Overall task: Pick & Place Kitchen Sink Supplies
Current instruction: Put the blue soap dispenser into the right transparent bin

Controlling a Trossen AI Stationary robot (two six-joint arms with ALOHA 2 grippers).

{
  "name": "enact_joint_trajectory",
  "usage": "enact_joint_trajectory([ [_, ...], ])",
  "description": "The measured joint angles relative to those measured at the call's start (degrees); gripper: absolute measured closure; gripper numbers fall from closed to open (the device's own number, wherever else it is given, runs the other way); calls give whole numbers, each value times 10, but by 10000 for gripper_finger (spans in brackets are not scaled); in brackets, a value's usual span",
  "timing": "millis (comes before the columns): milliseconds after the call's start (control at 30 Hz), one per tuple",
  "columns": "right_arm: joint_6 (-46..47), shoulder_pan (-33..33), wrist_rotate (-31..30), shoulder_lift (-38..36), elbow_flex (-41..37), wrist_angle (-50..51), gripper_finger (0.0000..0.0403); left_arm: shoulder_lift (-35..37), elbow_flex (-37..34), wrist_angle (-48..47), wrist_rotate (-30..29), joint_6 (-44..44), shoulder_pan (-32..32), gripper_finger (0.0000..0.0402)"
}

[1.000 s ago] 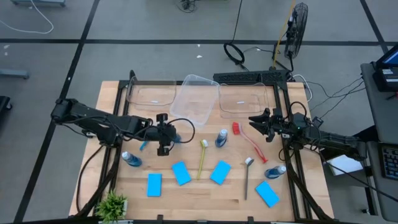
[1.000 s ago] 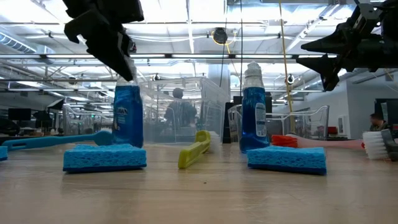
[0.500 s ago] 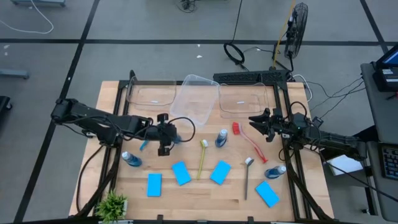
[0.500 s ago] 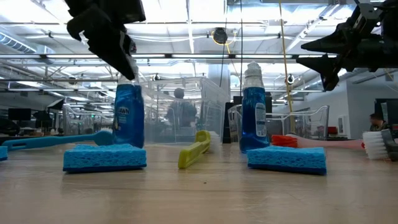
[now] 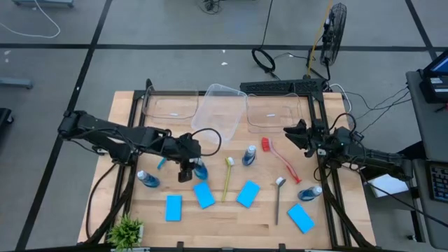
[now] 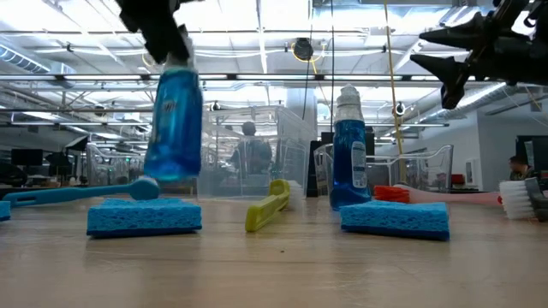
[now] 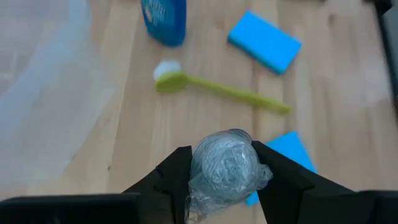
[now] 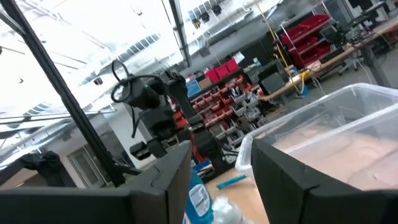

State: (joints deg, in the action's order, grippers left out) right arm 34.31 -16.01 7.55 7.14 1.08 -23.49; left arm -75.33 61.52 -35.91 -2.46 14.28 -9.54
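The left hand (image 5: pixel 185 170) is clamped on the cap of a bottle of blue liquid (image 6: pixel 171 124), which hangs tilted and clear of the worktop (image 5: pixel 224 217) in the low view, above a blue sponge (image 6: pixel 144 216); the left wrist view shows its fingers pinching the clear cap. The right hand (image 5: pixel 290 133) waits in the air near the far right of the worktop, fingers parted and holding nothing. By the look of things the task has hardly begun: the clear tubs (image 5: pixel 222 110) at the far edge appear to hold no supplies. Still out on the worktop are three more bottles (image 5: pixel 248 155), four sponges (image 5: pixel 247 194) and the brushes: the yellow brush (image 5: pixel 227 178), the red brush (image 5: pixel 280 159), the grey brush (image 5: pixel 278 199) and a blue brush (image 6: pixel 77 192) partly hidden under the left arm. So one bottle is in hand, and everything else is left to place.
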Motion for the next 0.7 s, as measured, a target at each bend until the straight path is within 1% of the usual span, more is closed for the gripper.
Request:
enact_joint_trajectory([
  [200,-17,0,2,1,3,-22,248,0,37,46,-4,12,0,259],
  [300,-37,0,3,11,26,-15,248,1,55,81,-8,13,0,259],
  [367,-59,0,14,25,44,-5,248,1,60,103,-20,13,0,259],
  [500,-91,0,36,70,100,-16,248,1,74,129,-45,13,0,259],
  [600,-111,1,59,121,135,-6,248,-5,82,141,-71,12,0,259],
  [700,-129,10,68,178,174,-10,248,-8,83,146,-85,12,0,259],
])
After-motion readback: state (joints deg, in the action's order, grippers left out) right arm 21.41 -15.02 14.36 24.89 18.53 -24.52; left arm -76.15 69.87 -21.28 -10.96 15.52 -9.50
